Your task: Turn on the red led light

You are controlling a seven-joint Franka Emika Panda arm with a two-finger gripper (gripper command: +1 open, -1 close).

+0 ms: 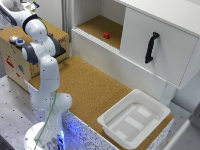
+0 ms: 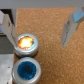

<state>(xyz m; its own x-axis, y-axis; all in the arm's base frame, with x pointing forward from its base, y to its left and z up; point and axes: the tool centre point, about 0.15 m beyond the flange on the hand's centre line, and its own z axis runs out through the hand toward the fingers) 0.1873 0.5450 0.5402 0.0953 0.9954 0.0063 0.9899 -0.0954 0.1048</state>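
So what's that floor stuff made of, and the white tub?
The tabletop looks like cork: speckled, matte, brown and grainy. The white tub seems to be plastic: smooth and slightly glossy, with rounded moulded corners. I can't be certain of either.

Robot lab, mounted arm [image 1: 45, 75], perforated bench [image 1: 12, 107]

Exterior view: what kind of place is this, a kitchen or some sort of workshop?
Probably a robot test lab, not a kitchen. A white robot arm stands by a cork-topped table with a white cabinet, an empty white bin and a box of button lights.
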